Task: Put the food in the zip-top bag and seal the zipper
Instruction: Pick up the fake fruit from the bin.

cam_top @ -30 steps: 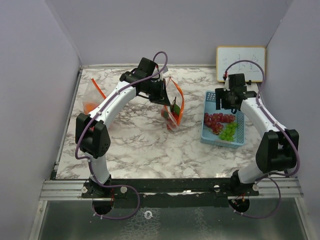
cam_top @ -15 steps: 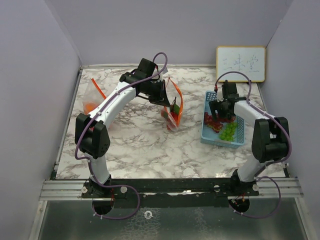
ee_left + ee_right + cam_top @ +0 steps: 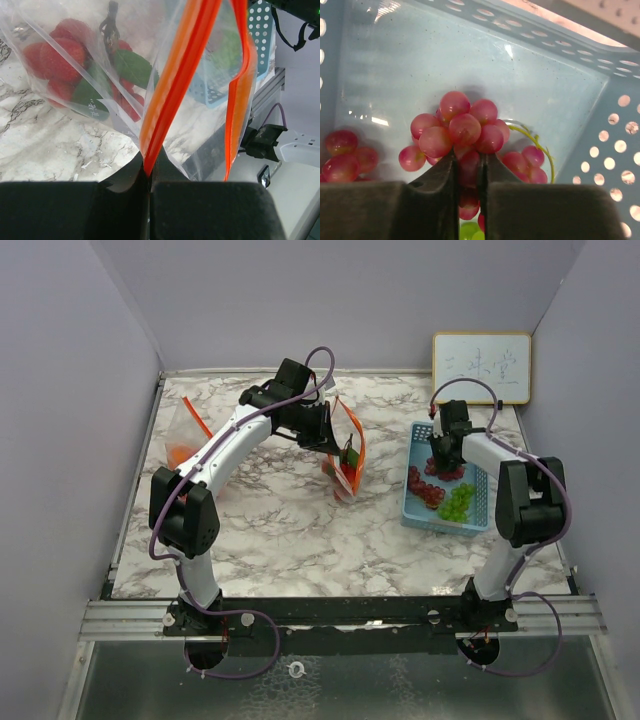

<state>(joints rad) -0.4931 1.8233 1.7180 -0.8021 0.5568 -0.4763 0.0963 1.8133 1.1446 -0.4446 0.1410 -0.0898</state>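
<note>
Glossy round red grapes [image 3: 465, 127] are pinched by right pincer [image 3: 468, 162], perforated blue plastic basket [image 3: 615, 135] beneath it. Orange zipper strip [image 3: 172, 80] of clear bag [image 3: 192, 125] is clamped by left pincer [image 3: 149, 175].

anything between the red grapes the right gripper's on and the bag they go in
Only the blue basket, whose wall facing the bag the red grape bunch in the right gripper must clear. Nothing visible lies on the marble table between, and the left gripper holds the zip-top bag with its mouth apart.
</note>
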